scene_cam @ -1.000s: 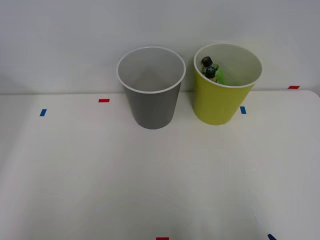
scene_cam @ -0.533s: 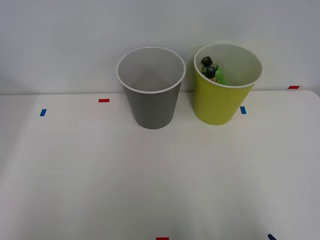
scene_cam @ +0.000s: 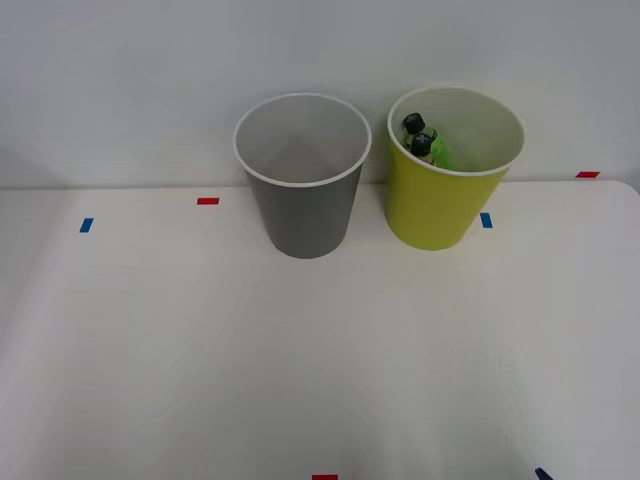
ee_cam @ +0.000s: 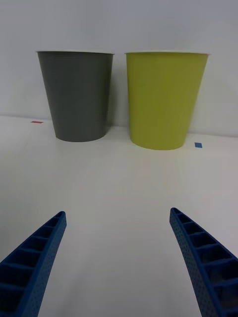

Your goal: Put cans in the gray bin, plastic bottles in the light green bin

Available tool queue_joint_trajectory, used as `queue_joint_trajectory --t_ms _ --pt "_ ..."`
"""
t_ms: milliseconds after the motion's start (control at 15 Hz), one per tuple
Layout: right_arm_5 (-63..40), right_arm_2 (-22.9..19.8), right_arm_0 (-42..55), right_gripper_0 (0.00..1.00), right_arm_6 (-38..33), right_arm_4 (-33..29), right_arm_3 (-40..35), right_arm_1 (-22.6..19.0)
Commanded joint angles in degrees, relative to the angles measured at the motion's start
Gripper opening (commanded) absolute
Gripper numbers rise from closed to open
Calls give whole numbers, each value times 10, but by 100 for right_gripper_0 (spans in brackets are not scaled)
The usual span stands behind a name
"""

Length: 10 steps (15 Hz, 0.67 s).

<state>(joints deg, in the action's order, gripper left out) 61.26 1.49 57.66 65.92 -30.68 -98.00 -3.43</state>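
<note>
Plastic bottles (scene_cam: 425, 143) inside light green bin (ee_cam: 165, 99), well beyond spread fingers (ee_cam: 203, 250)

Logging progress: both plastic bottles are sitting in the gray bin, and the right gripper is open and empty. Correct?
Not quite. The plastic bottles sit in the light green bin, as the front view shows; the gray bin looks empty. The right gripper is indeed open and empty.
</note>
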Motion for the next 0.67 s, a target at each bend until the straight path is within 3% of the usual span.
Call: queue_joint_trajectory --t_ms 67,667 --pt "0 0 0 71 0 0 0 0" --pt "0 0 0 71 0 0 0 0"
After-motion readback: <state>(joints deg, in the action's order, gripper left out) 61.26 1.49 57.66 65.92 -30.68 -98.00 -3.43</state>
